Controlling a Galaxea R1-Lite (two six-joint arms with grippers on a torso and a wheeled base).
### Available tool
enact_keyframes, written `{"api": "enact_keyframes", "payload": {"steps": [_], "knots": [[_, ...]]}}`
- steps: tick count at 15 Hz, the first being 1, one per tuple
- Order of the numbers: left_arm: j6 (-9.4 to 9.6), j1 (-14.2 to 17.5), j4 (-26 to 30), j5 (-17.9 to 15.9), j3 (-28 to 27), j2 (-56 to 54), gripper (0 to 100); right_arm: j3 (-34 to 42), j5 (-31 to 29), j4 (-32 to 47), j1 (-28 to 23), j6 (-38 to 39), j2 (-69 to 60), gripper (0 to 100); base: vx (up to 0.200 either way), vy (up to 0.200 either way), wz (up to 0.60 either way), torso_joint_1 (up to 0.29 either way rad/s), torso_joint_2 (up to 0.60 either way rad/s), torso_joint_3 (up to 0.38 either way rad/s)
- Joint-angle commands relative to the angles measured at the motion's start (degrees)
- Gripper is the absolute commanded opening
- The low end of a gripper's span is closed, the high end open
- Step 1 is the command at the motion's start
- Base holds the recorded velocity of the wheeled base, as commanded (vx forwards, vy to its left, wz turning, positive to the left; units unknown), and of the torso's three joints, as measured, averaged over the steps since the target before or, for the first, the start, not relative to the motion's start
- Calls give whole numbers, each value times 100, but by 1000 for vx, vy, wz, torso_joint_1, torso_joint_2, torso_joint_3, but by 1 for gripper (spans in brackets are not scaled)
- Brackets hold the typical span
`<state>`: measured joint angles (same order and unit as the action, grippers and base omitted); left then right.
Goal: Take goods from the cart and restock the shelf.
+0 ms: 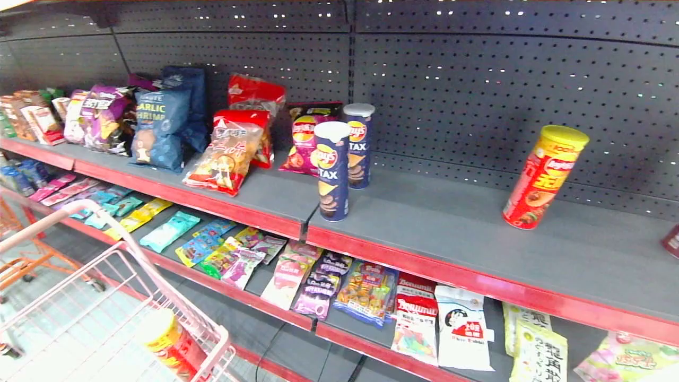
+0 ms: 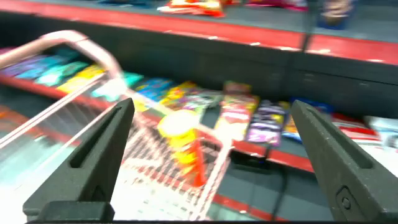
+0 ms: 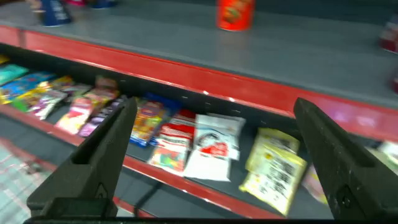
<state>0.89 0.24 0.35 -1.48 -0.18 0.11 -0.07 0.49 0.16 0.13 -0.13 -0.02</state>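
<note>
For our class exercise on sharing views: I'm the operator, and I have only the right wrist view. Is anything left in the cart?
Observer: Yes, one red canister with a yellow lid sits in the pink cart.
Operator: Where is the left gripper?
Observer: The left gripper is open and empty, facing the cart.
Operator: What's farther left on the upper shelf?
Observer: Snack bags, beyond two upright blue canisters.

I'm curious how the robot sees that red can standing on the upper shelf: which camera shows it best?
The head view: the red can stands whole there, yellow lid on, on the grey shelf. The right wrist view catches just the can's lower part, cut off by the frame. The left wrist view faces the cart instead.
</note>
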Motion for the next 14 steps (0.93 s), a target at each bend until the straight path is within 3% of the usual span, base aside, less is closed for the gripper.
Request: {"api": "enact_keyframes", "payload": {"steps": [1, 7, 14], "knots": [[-1, 2, 0, -2, 1, -2, 100, -1, 4, 2, 4, -4, 20, 100, 0, 0, 600, -7, 2, -2], [-1, 2, 0, -2, 1, -2, 100, -1, 4, 2, 4, 13, 2, 100, 0, 0, 600, 2, 1, 3], [-1, 2, 0, -2, 1, -2, 100, 7, -5, 2, -5, 5, 2, 100, 0, 0, 0, 0, 0, 0]]}}
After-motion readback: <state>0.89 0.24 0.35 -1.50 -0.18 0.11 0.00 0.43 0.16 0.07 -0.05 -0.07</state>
